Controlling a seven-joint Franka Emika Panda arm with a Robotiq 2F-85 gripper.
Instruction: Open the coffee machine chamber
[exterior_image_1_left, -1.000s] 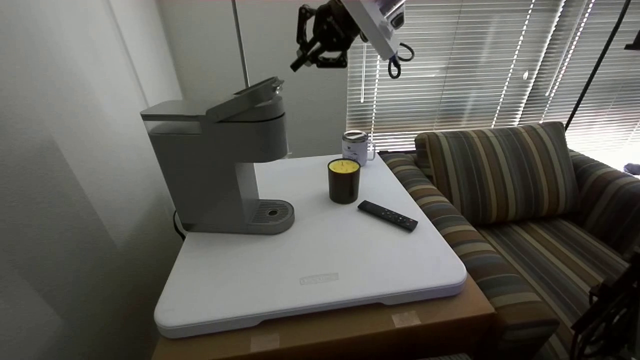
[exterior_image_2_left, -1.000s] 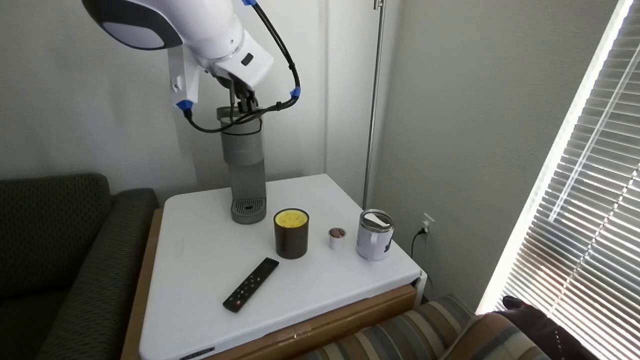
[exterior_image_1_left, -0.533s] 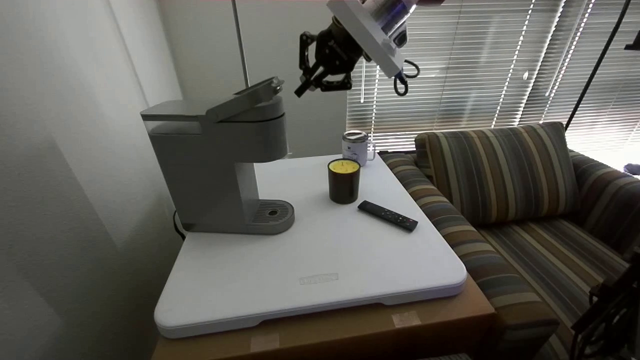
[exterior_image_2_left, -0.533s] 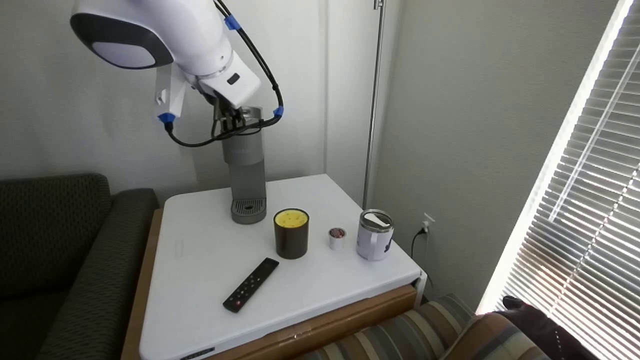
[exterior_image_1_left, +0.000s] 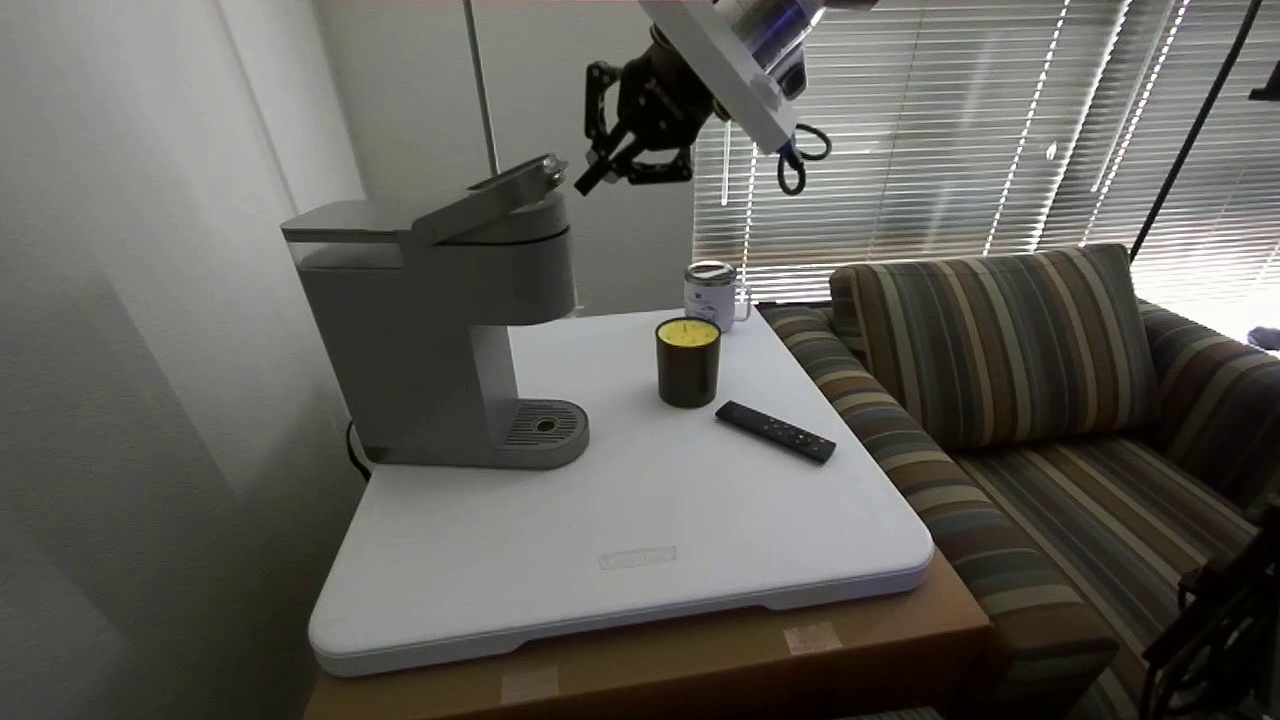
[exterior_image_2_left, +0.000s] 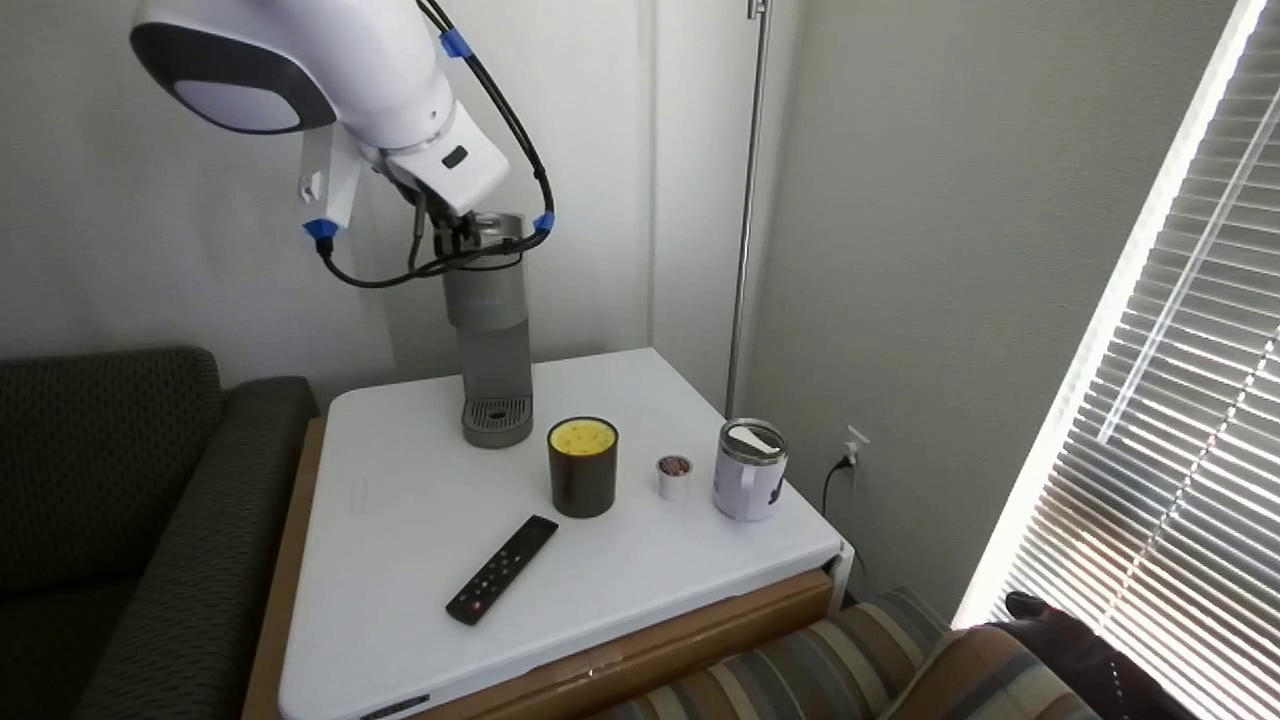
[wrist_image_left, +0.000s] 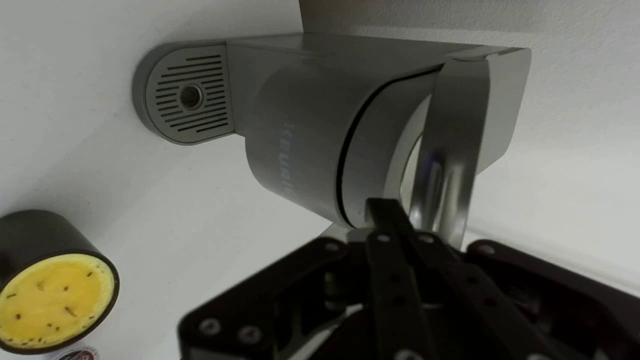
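In an exterior view the gripper (exterior_image_1_left: 583, 188) hung with its fingertips just beside the front end of the gray lid (exterior_image_1_left: 490, 203), a narrow gap showing between them. The lid sloped upward toward the gripper, standing off the chamber (exterior_image_1_left: 525, 222); that head section of the coffee machine (exterior_image_1_left: 430, 330) lay slightly lower than the fingertips, and the flat base (exterior_image_1_left: 570, 445) well below them. On the white table (exterior_image_1_left: 620, 510) lower than the gripper stood a dark jar with yellow filling (exterior_image_1_left: 688, 375) and a lidded mug (exterior_image_1_left: 708, 300), with a black remote (exterior_image_1_left: 775, 432) lying flat near the jar.

In an exterior view the arm (exterior_image_2_left: 385, 85) partly covered the gripper, which showed in front of the machine's head. From here its fingers could not be judged. Well below it, a small white pod (exterior_image_2_left: 674, 482) stood between jar and mug.

In the wrist view the fingers (wrist_image_left: 384, 215) were pressed together and had hold of nothing. Just beyond their tips, a pale gap showed between lid and chamber; whether the tips touched the chamber could not be told. The flat base lay far beyond the gripper, the jar off to one side.
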